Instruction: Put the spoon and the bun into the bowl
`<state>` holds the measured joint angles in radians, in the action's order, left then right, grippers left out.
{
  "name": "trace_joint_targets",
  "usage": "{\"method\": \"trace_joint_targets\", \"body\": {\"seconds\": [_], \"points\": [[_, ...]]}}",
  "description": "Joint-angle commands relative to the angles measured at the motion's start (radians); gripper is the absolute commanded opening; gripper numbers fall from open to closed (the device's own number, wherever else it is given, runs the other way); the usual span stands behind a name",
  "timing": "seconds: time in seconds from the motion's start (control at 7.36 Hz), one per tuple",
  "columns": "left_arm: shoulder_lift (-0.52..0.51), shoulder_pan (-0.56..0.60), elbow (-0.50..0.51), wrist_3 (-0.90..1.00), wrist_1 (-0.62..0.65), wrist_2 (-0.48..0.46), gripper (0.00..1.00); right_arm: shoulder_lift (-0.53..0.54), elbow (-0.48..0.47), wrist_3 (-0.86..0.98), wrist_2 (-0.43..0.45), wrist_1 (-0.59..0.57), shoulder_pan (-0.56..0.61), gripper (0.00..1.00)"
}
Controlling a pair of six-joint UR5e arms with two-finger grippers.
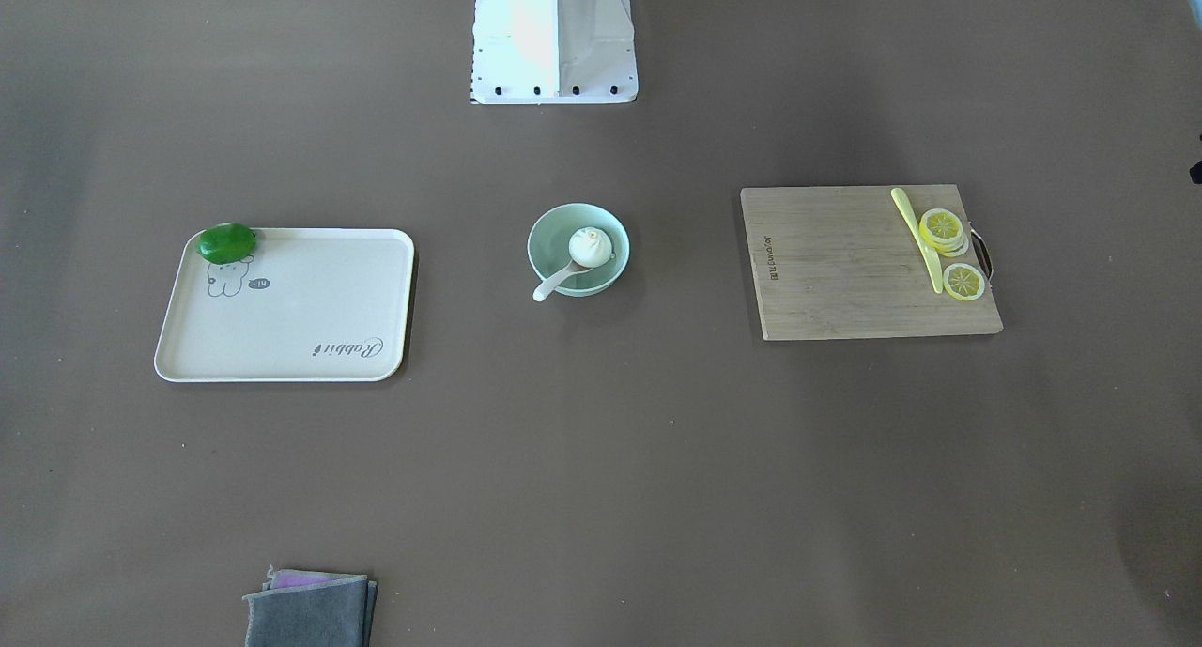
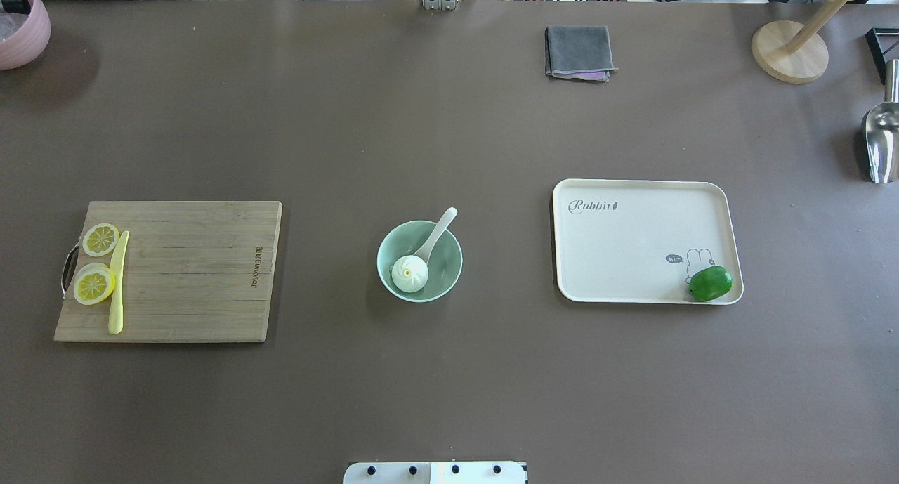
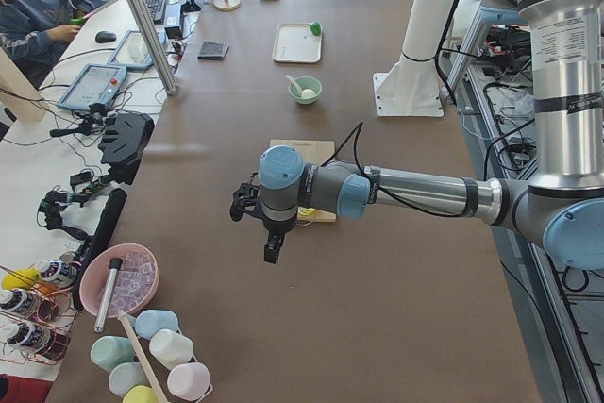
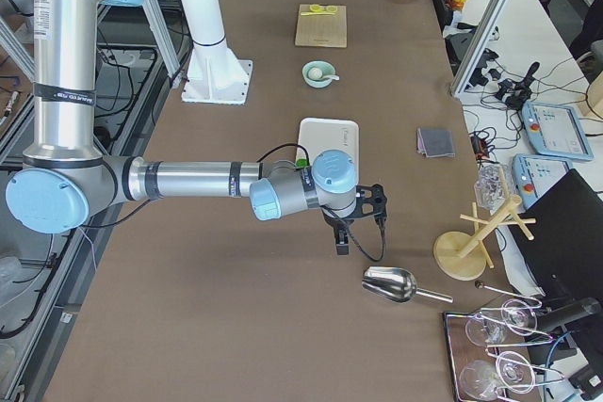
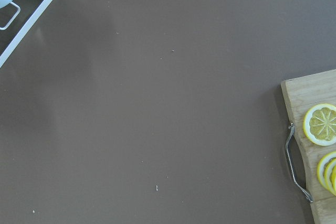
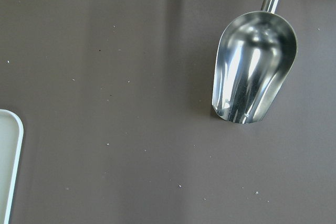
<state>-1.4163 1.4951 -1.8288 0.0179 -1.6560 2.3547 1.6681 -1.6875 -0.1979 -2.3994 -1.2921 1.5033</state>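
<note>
The pale mint-green bowl (image 1: 550, 228) (image 2: 447, 260) stands at the table's middle. The white bun (image 1: 590, 245) (image 2: 409, 273) sits inside it. The white spoon (image 1: 554, 281) (image 2: 440, 230) lies with its scoop in the bowl under the bun, and its handle sticks out over the rim. My left gripper (image 3: 271, 252) shows only in the exterior left view, held above bare table beyond the cutting board's outer end. My right gripper (image 4: 341, 244) shows only in the exterior right view, above the table past the tray. I cannot tell whether either is open or shut.
A wooden cutting board (image 2: 189, 273) holds lemon slices (image 2: 95, 284) and a pale-yellow knife (image 2: 117, 282). A cream tray (image 2: 632, 252) holds a green fruit (image 2: 710, 283). A grey cloth (image 2: 577, 51), a metal scoop (image 2: 880, 141) (image 6: 254, 66), a wooden stand (image 2: 790, 50) and a pink bowl (image 2: 21, 27) lie along the edges.
</note>
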Motion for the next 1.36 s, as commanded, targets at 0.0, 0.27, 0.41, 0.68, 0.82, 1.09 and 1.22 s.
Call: {"method": "trace_joint_targets", "body": {"seconds": [0.0,0.27,0.41,0.68,0.82,1.09,1.22], "points": [[0.002,0.000,-0.020,0.002,0.051,0.021,0.98,0.007,0.002,0.065,0.008,-0.003,-0.002,1.00],[-0.013,-0.001,0.019,0.007,0.041,0.035,0.98,0.009,0.003,0.103,0.008,0.001,-0.002,1.00],[-0.019,-0.004,0.013,0.008,0.035,0.035,0.98,-0.002,0.006,0.104,0.009,0.001,-0.003,1.00],[-0.046,-0.004,0.040,0.008,0.007,0.024,0.98,-0.001,0.003,0.103,0.017,0.002,-0.003,1.00],[-0.052,-0.004,0.042,0.008,0.007,0.023,0.98,-0.002,0.003,0.103,0.017,0.004,-0.003,1.00],[-0.099,-0.010,0.049,0.005,-0.004,0.024,0.98,-0.002,0.006,0.103,0.013,0.004,-0.003,1.00],[-0.111,-0.010,0.060,0.005,-0.007,0.026,0.98,-0.002,0.011,0.103,0.013,0.005,-0.003,1.00]]}}
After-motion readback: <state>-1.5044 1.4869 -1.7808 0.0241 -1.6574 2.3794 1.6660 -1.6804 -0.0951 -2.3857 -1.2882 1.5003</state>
